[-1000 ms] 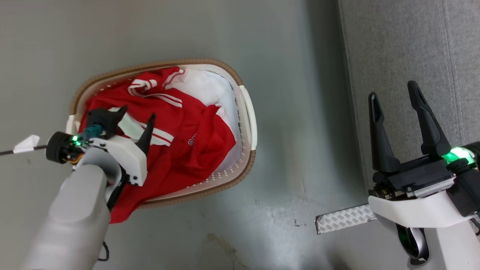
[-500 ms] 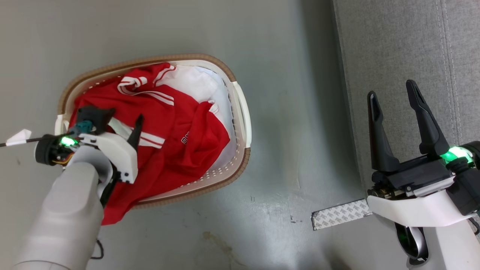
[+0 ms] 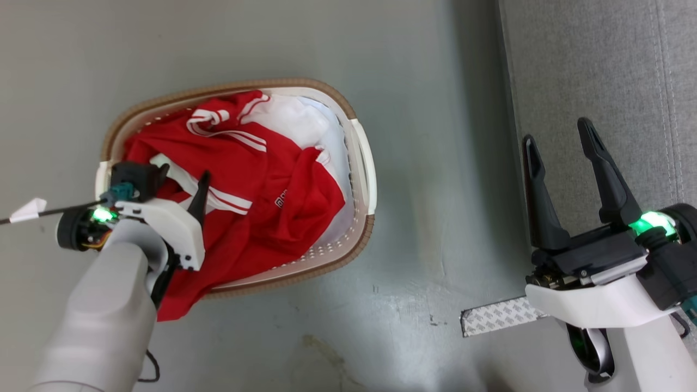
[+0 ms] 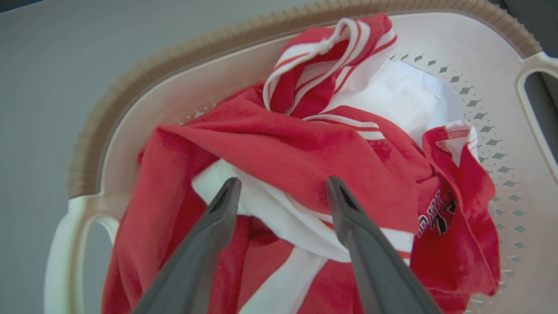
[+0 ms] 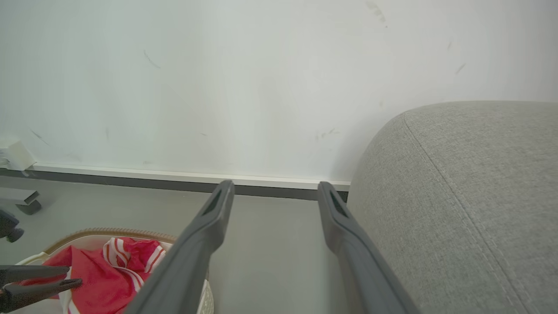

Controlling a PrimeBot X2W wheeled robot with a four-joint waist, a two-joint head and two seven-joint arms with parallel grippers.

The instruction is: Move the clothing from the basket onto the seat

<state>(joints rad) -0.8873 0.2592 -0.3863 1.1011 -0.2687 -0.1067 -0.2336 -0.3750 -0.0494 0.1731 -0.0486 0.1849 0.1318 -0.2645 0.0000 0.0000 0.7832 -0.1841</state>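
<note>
The clothing point(image 3: 261, 185) is a heap of red garments with white stripes, lying in the cream basket point(image 3: 363, 163) on the floor; a red fold hangs over the near rim. My left gripper point(image 3: 184, 174) is open just above the heap's left end. In the left wrist view its fingers point(image 4: 283, 181) straddle a white and red fold of the clothing point(image 4: 305, 148) inside the basket point(image 4: 144, 83). My right gripper point(image 3: 555, 133) is open and empty at the edge of the grey seat point(image 3: 599, 65). The right wrist view has that gripper point(image 5: 275, 185) beside the seat point(image 5: 457, 196).
A strip of patterned tape point(image 3: 498, 317) lies on the grey floor near the seat's corner. A thin black cable with a white tag point(image 3: 32, 209) runs left from my left wrist. A white wall with a dark baseboard point(image 5: 174, 185) stands beyond the basket point(image 5: 109, 231).
The head camera has swayed, so the whole picture shifted. My left gripper has edged a little toward the basket's left end and lower over the clothing. Both grippers stay open.
</note>
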